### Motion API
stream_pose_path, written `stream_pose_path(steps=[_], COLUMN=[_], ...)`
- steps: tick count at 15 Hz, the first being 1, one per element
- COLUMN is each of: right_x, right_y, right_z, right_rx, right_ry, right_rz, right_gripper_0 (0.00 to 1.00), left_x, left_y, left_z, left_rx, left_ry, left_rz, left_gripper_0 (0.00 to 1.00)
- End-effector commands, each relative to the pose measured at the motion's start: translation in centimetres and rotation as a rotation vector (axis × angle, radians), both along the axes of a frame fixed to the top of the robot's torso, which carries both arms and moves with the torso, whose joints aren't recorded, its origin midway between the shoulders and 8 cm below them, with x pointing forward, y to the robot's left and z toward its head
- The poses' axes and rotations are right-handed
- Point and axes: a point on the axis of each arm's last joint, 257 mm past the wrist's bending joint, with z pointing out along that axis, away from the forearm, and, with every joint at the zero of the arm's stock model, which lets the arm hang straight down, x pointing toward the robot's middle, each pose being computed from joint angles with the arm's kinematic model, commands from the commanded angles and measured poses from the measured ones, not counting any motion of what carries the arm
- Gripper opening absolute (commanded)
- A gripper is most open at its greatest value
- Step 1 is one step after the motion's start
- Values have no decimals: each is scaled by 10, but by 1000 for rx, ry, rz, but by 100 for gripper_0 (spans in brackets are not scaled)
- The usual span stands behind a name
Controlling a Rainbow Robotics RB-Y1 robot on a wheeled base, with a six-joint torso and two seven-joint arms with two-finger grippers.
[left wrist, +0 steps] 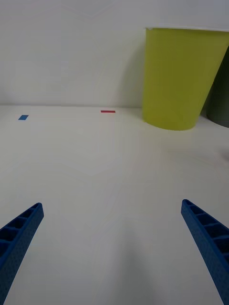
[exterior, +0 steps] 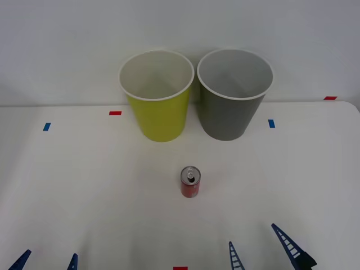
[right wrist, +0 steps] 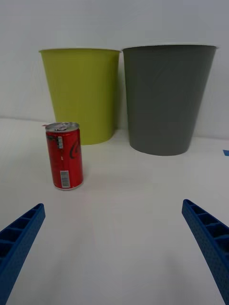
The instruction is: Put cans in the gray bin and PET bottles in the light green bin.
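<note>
The red can [exterior: 190,181] stood upright mid-bench, nearer than the gray bin [exterior: 233,121] and light green bin [exterior: 159,118]. Both the right gripper [exterior: 260,248] and left gripper [exterior: 48,260] had spread fingers, empty. An off-centre approach could topple the narrow can.

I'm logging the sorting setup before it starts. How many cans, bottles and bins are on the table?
Cans: 1, red can
PET bottles: 0
Bins: 2, green bin and gray bin
Total: 3
</note>
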Motion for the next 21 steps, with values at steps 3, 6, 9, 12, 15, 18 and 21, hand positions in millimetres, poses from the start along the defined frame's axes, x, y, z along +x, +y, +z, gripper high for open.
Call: stream_pose_path(steps=[3, 6, 9, 12, 15, 18, 21], right_x=[24, 46, 76, 91, 93, 100, 114], right_y=[41, 72, 95, 104, 109, 115, 123], right_z=[-2, -3, 3, 8, 9, 8, 13], right_rx=[-32, -46, -55, -48, -42, -41, -40], right_ry=[5, 26, 35, 42, 45, 64, 75], right_rz=[87, 116, 117, 111, 111, 107, 101], right_gripper_0=[100, 100, 100, 100, 100, 100, 100], left_x=[0, 0, 0, 0, 0, 0, 0], left_y=[0, 0, 0, 0, 0, 0, 0], left_z=[0, 0, 0, 0, 0, 0, 0], left_rx=[0, 0, 0, 0, 0, 0, 0], left_ry=[0, 0, 0, 0, 0, 0, 0], left_rz=[0, 0, 0, 0, 0, 0, 0], left_gripper_0=[100, 100, 100, 100, 100, 100, 100])
